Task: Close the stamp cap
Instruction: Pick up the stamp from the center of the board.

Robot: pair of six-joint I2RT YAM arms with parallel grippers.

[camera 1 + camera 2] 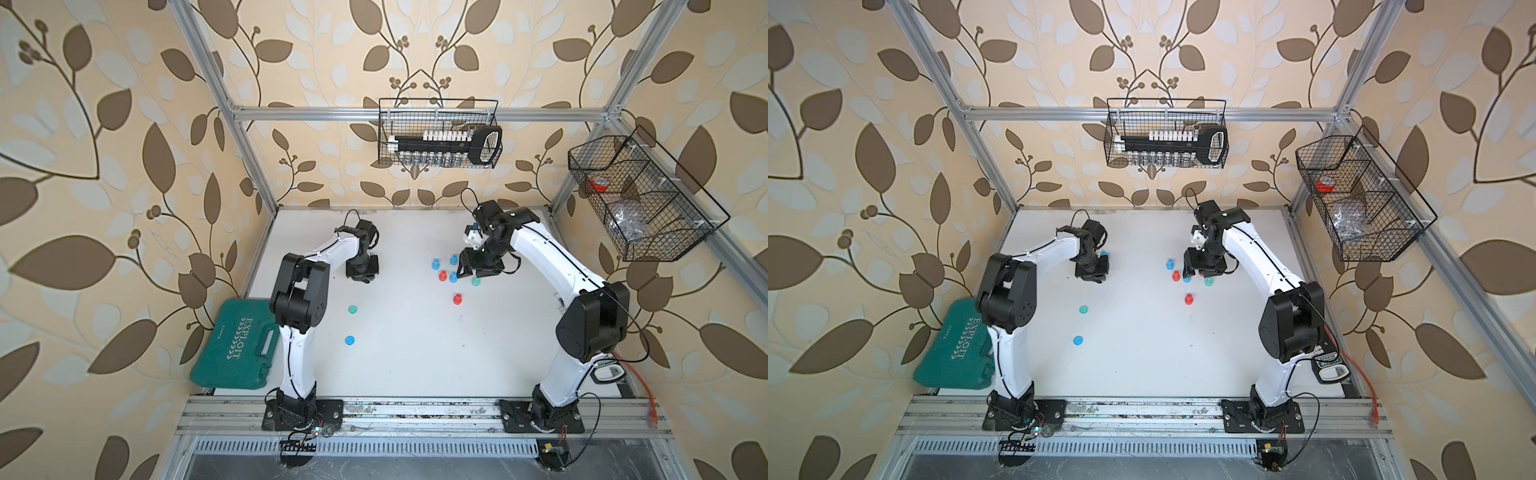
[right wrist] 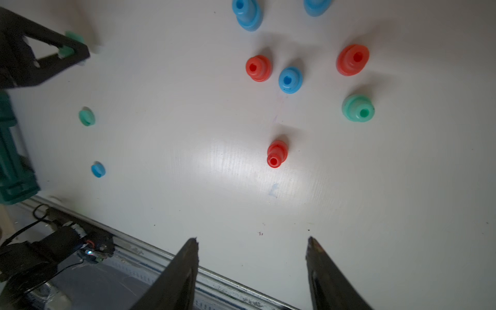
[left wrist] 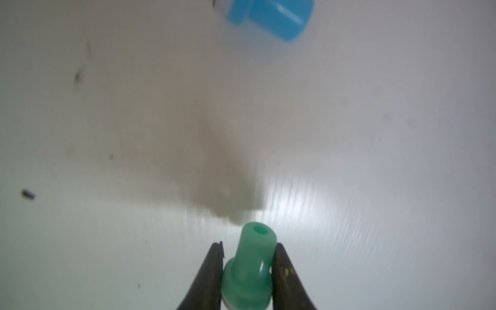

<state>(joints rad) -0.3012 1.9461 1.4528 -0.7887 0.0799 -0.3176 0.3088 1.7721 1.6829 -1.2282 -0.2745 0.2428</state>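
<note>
My left gripper point(image 3: 248, 244) is shut on a green stamp point(image 3: 249, 268), its fingers point(image 3: 212, 268) pressing the stamp's body from both sides with the narrow handle end pointing away. In both top views this gripper point(image 1: 362, 270) points down at the back left of the white table point(image 1: 399, 365). A loose green cap point(image 1: 352, 309) and a loose blue cap point(image 1: 350, 340) lie in front of it. A blue stamp point(image 3: 268, 16) lies on its side just behind it. My right gripper point(image 2: 252, 239) is open and empty, hovering over a cluster of stamps point(image 1: 453, 277).
Several red, blue and green stamps stand at the back right, among them a red one point(image 2: 276, 154) and a green one point(image 2: 358, 108). A green tool case point(image 1: 241, 345) lies beside the table's left edge. Wire baskets point(image 1: 438, 133) hang on the back and right walls.
</note>
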